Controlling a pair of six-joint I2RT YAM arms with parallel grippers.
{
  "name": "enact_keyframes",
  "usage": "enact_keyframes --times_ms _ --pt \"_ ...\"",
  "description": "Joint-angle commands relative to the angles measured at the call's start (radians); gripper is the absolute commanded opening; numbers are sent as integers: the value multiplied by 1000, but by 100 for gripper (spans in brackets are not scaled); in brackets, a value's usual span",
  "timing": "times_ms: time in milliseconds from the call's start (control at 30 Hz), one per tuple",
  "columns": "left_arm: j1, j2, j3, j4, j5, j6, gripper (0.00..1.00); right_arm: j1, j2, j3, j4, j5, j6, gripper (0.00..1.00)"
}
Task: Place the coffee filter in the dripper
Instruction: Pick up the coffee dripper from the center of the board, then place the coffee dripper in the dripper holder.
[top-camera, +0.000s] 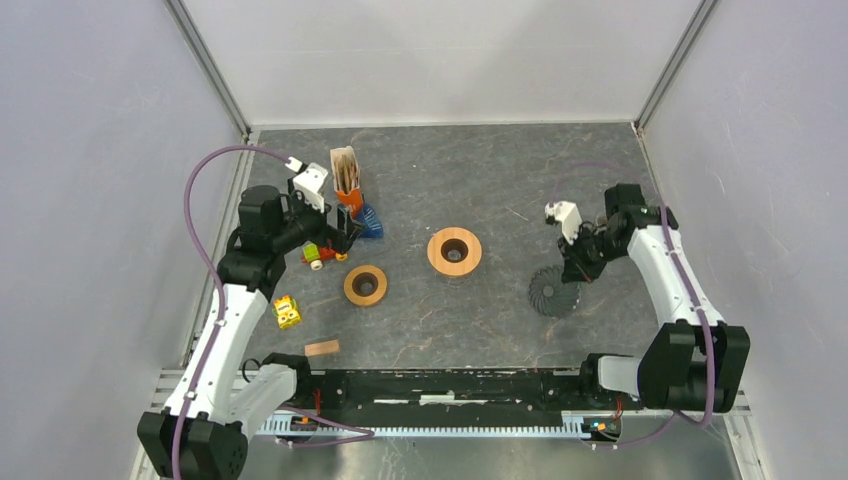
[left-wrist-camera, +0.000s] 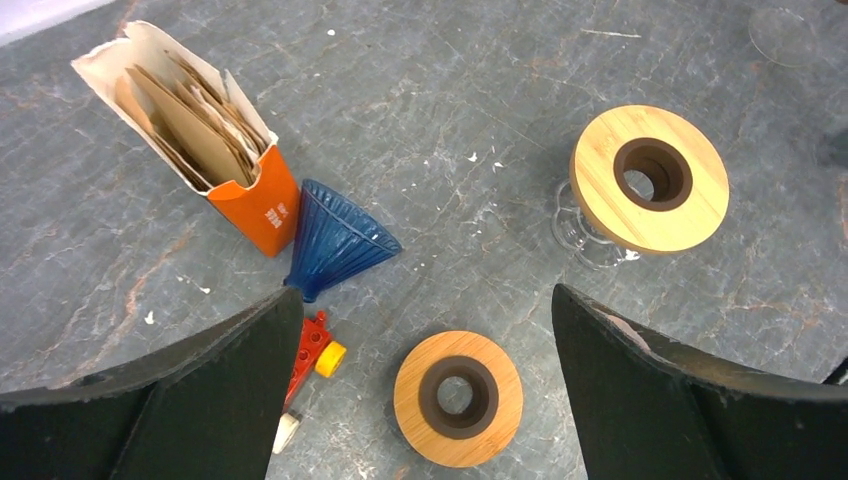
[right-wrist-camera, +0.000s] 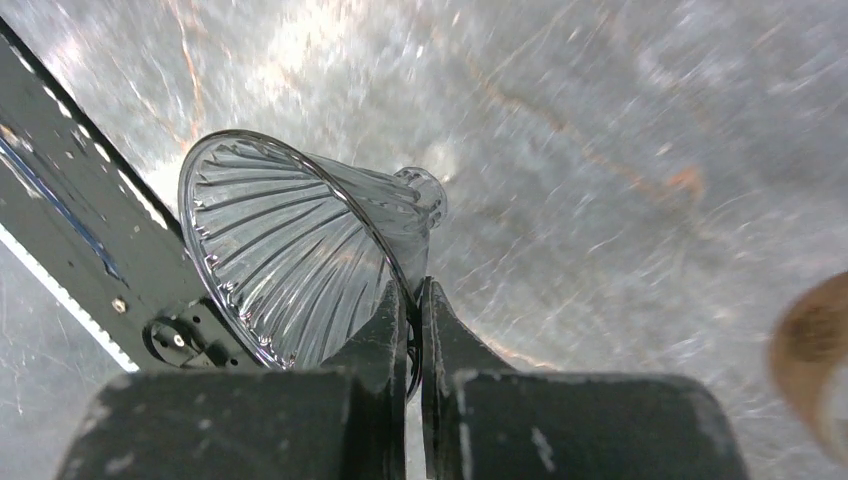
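Brown paper coffee filters (top-camera: 345, 170) stand in an orange box (left-wrist-camera: 262, 205), also in the left wrist view (left-wrist-camera: 190, 125). A blue ribbed dripper (top-camera: 368, 222) lies on its side beside the box (left-wrist-camera: 335, 238). My left gripper (top-camera: 345, 237) is open and empty (left-wrist-camera: 425, 300), hovering beyond a wooden ring (left-wrist-camera: 458, 397). My right gripper (top-camera: 575, 270) is shut on the rim of a clear glass dripper (right-wrist-camera: 290, 240), which is tilted near the table at the right (top-camera: 553, 292).
A second wooden ring (top-camera: 454, 251) on a glass foot stands mid-table (left-wrist-camera: 650, 178). The smaller ring (top-camera: 366, 285) lies left of it. Red and yellow toy bricks (left-wrist-camera: 315, 350), a yellow toy (top-camera: 287, 312) and a wooden block (top-camera: 322, 348) lie at the left.
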Motion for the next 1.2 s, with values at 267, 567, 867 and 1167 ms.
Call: enact_keyframes --times_ms 267,567,867,1167 --pt "-144 98 153 -58 80 -14 100 264 182 545 29 -164 282 0" --pt "-321 169 156 -28 63 -75 96 425 354 685 40 -213 330 0" --pt "-371 228 165 5 40 -85 96 508 473 734 26 -170 353 0" --pt "-389 257 162 28 33 -87 96 516 569 783 18 -147 369 0"
